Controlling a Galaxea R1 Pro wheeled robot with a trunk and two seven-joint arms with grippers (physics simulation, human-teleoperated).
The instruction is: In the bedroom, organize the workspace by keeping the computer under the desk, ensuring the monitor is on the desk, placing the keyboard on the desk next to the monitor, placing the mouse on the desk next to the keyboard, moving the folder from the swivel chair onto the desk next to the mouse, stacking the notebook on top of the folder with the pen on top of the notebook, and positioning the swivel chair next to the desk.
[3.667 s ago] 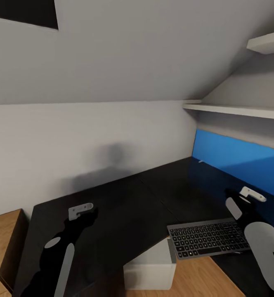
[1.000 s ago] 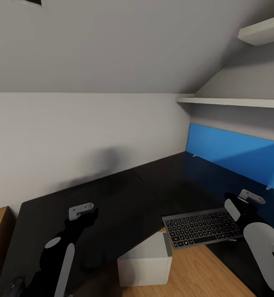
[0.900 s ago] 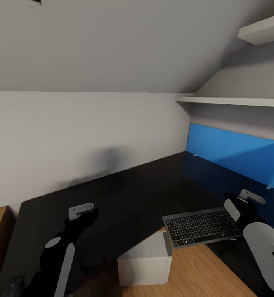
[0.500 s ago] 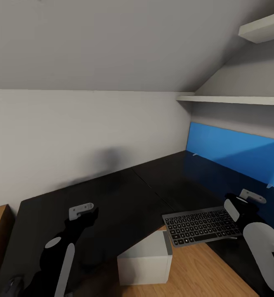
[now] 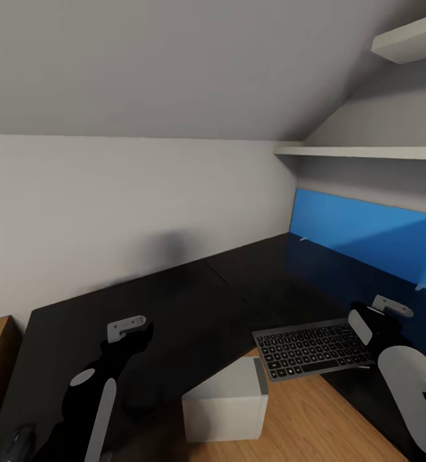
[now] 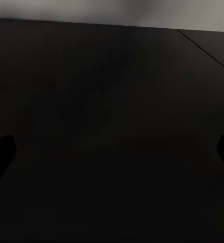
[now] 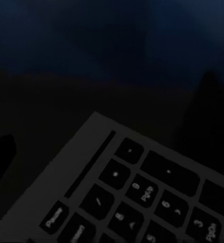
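- Keyboard (image 5: 314,351): rests on the inner edge of the desk (image 5: 174,308), its right end below the right gripper, with its left end reaching out over the floor (image 5: 315,423). The slab sits near level, keys up.
- Right gripper state: the right wrist view shows the keyboard's corner (image 7: 142,187) close below the camera, and the fingers are wide open, not closed on that end.
- Left gripper (image 5: 128,327): hovers over the desk's left wing. The left wrist view shows 2 dark fingertips (image 6: 1,152) set wide apart, with nothing between them.
- Handling: the keyboard looks slim, stiff and light. Held at 1 end, it acts as a lever and may droop or twist. Lower it flat; do not drop it.
- Grip point: the plain border strip beside the keys gives the firmest hold. Key caps may shift under pressure.
- Materials: the desk top is glossy black and likely slippery. A blue panel (image 5: 360,237) stands along its far side.
- Computer (image 5: 226,404): light-grey box on the wood floor, tucked at the desk's inner corner.
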